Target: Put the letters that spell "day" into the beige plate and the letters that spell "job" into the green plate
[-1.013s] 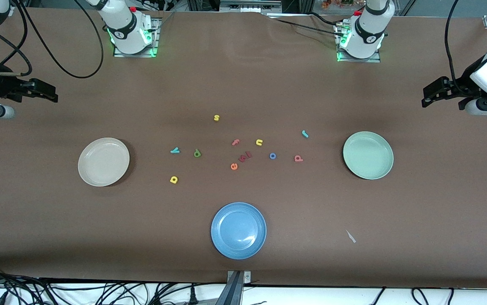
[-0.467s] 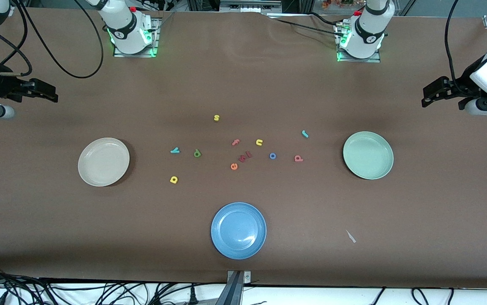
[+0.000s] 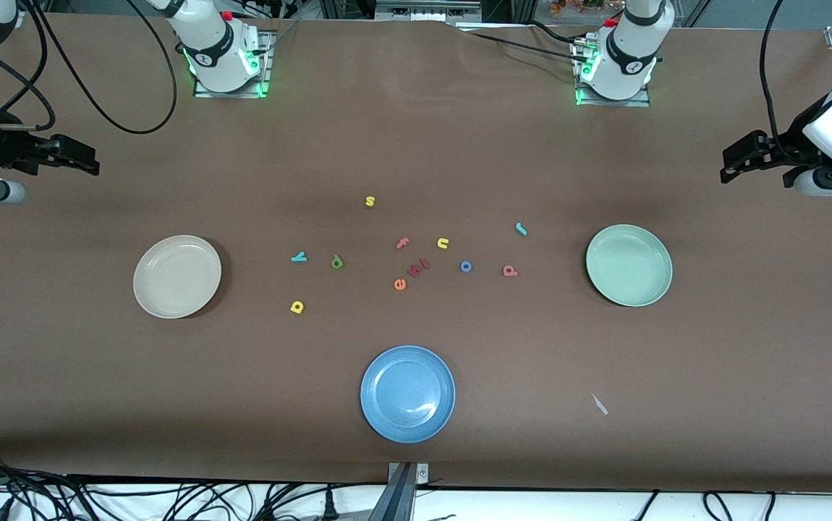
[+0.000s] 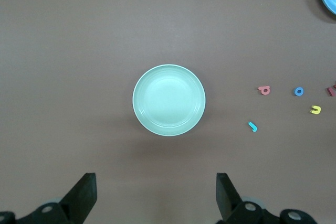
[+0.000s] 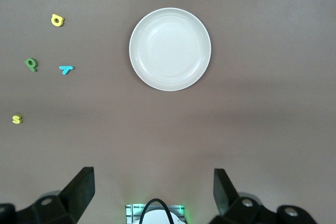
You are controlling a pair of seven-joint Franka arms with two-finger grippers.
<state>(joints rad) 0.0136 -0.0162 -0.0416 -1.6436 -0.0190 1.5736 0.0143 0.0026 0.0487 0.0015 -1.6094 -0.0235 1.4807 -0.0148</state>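
No visible change across the frames: letters, plates and both arms sit exactly as a second ago; nothing shifts, lifts or lands.

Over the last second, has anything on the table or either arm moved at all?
Nothing visibly changed. The left gripper and right gripper wait open, up at their ends of the table, holding nothing. The letters lie loose between the beige plate and green plate, both with nothing in them.
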